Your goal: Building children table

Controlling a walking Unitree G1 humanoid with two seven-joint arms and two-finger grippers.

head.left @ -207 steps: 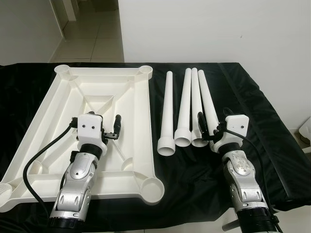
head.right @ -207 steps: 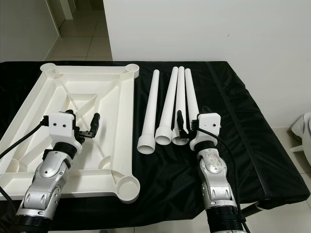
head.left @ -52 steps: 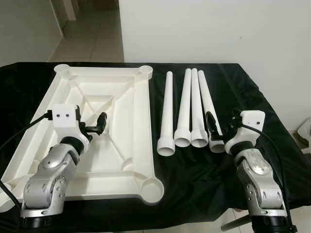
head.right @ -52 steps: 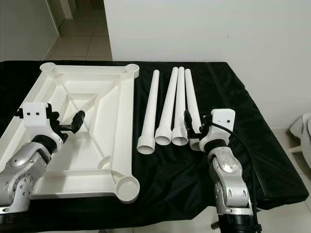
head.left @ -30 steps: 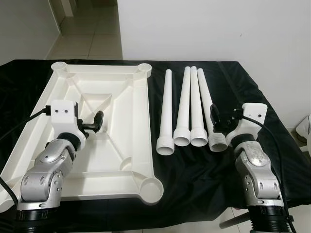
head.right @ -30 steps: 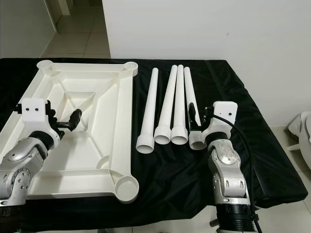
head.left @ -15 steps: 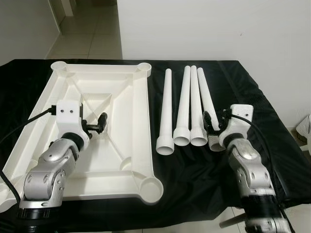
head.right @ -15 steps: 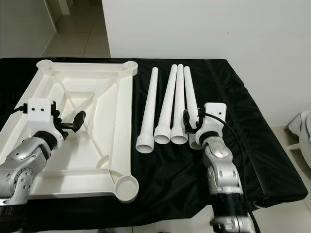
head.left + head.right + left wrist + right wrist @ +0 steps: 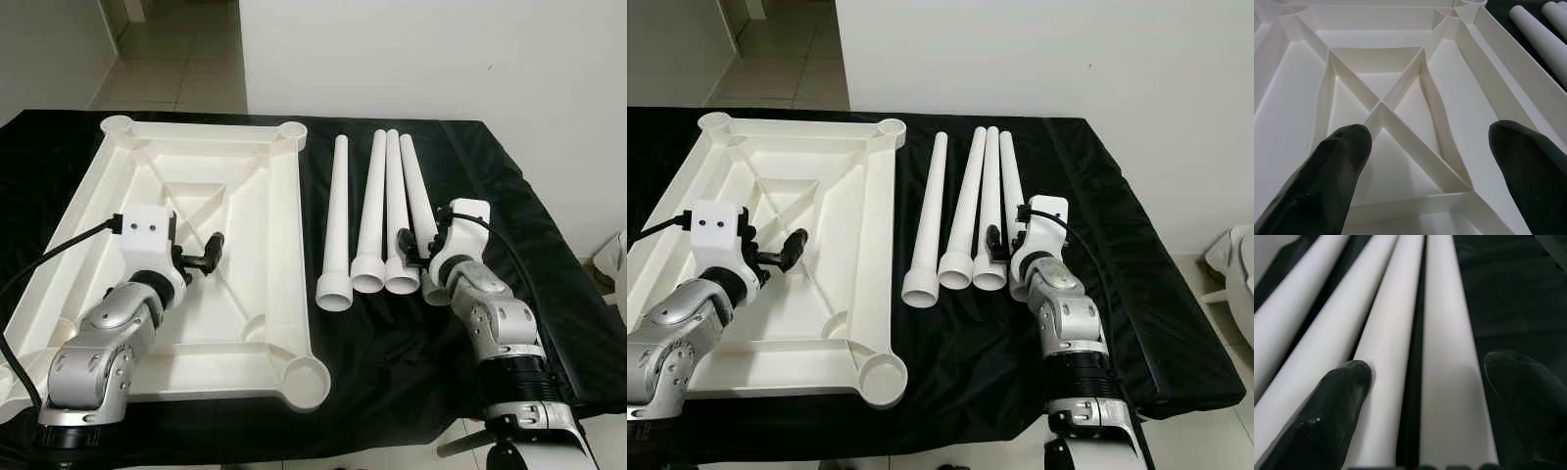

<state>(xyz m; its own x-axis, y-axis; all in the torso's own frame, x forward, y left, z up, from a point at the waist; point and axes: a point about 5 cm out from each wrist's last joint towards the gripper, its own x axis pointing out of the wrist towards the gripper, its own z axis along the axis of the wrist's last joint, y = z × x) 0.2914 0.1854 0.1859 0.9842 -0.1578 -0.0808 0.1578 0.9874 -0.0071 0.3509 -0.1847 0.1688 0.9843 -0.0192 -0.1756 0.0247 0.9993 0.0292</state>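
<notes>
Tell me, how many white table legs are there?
4. All lie side by side on the black cloth, right of the tabletop: one, two, three, four under the right gripper.

Both eye views are looking forward and down from head height, taking in the same black-draped counter, the upturned white plastic tabletop with ribbed underside and the four white plastic leg tubes. The left wrist view is sitting close above the tabletop's crossing ribs, facing along the left gripper. The right wrist view is hovering very near the tubes, looking along their length past the right gripper.
</notes>
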